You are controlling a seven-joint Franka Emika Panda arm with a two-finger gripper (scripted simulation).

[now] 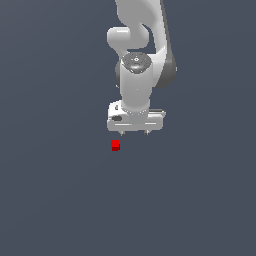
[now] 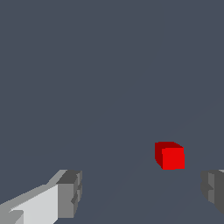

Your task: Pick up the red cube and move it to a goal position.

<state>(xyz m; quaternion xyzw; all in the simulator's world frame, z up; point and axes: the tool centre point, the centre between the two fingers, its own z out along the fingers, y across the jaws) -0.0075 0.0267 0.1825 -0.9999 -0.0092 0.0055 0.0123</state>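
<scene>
The red cube [image 1: 115,145] is a tiny bright red cube lying on the dark grey floor, just below and toward the exterior view's left of my white gripper [image 1: 134,133]. My gripper points down, its two short fingertips [image 1: 122,132] spread wide, and holds nothing. In the wrist view the cube [image 2: 169,155] lies beyond the line between the two grey fingertips [image 2: 70,192], closer to the finger on the view's right. The gripper [image 2: 142,192] is apart from the cube; its height above the floor I cannot tell.
The white arm [image 1: 137,40] rises behind the gripper at the top of the exterior view. The plain dark grey floor [image 1: 60,200] spreads all around, with no other objects showing.
</scene>
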